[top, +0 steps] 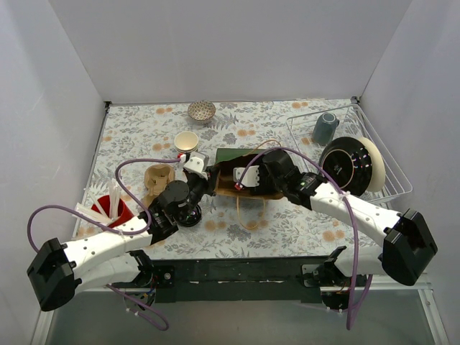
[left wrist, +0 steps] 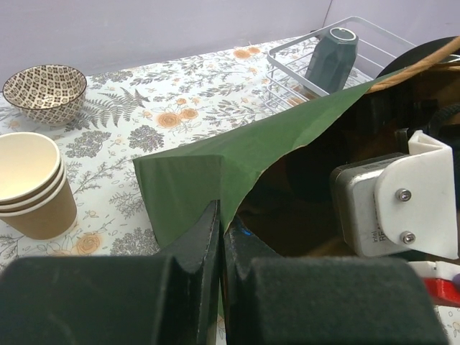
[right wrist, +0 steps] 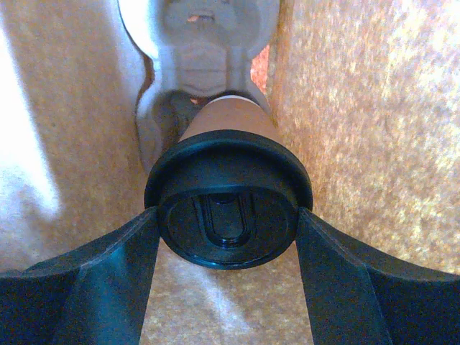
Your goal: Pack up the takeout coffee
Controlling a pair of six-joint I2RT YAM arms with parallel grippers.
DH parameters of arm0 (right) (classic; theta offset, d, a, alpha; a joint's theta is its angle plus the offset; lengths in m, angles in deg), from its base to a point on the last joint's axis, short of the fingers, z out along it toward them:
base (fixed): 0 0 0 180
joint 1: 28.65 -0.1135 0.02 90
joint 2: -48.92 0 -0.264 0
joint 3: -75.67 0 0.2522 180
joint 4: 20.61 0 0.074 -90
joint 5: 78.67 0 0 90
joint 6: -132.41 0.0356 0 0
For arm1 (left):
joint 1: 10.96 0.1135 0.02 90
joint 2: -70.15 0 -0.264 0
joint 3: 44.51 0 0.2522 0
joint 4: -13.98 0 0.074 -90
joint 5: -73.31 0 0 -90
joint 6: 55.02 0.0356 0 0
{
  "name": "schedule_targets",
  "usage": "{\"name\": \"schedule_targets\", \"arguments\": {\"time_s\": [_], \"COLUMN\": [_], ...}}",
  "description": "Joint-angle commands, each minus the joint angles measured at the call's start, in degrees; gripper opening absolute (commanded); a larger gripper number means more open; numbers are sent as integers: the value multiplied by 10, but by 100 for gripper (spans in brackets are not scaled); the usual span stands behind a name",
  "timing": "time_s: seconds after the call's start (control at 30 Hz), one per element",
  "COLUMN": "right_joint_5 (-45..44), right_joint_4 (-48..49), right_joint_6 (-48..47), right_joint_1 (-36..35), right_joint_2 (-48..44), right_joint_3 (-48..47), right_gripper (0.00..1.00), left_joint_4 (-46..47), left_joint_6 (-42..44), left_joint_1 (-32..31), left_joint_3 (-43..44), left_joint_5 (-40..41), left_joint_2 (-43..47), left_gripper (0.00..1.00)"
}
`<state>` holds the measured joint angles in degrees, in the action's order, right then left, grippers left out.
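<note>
White walls close in a worktop (top: 287, 226) covered with a fern-and-flower cloth, and near its middle a green paper bag (top: 231, 157) stands upright with its mouth open upward. From the left wrist view, the left hand (left wrist: 220, 248) is clenched on the bag's edge, its two dark fingers (left wrist: 190, 251) pressed together with the green paper pinched between them, so the flap is lifted into a tent. The right hand (right wrist: 228, 237) reaches into the bag's brown interior and is grasping the coffee cup (right wrist: 228, 208): its fingers (right wrist: 108, 280) sit against either side of the black lid, with the tan cup body running away from the camera between the bag's inner walls. Whether the cup rests on the bag's floor or hangs just above it is hard to judge from that close view. Beyond the bag stand a stack of empty paper cups (top: 186, 141) and a patterned bowl (top: 202, 110) (both well apart from the bag), while a wire rack (top: 388, 188) on the right holds a grey-blue mug (top: 325, 127) and a black plate (top: 347, 164).
</note>
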<state>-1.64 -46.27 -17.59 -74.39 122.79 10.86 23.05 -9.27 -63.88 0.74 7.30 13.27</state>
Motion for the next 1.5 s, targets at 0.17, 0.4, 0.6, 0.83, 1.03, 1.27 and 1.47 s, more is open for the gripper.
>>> {"name": "schedule_targets", "arguments": {"time_s": [0.17, 0.4, 0.6, 0.83, 1.03, 1.27, 1.47], "right_joint_5": [46, 8, -20, -62, -62, -43, -30], "right_joint_4": [-36, -46, -23, 25, 38, 67, 93], "right_joint_6": [-32, -20, -27, -37, -27, -25, -27], "right_joint_1": [3, 3, 3, 3, 4, 4, 4], "right_joint_2": [7, 30, 42, 47, 41, 43, 62], "right_joint_3": [-27, -39, -36, -30, -30, -17, -22], "right_gripper": [18, 19, 19, 18, 18, 18, 18], "left_joint_4": [11, 17, 17, 12, 5, 5, -14], "left_joint_6": [-3, 7, 8, 5, -2, -12, -51], "left_joint_1": [3, 3, 3, 3, 3, 3, 3], "left_joint_3": [-11, -12, -12, -12, -10, -8, 2], "left_joint_5": [-8, -5, -14, -18, -17, -23, -48], "left_joint_2": [27, 23, 24, 24, 21, 20, 24], "left_gripper": [0, 0, 0, 0, 0, 0, 0]}}
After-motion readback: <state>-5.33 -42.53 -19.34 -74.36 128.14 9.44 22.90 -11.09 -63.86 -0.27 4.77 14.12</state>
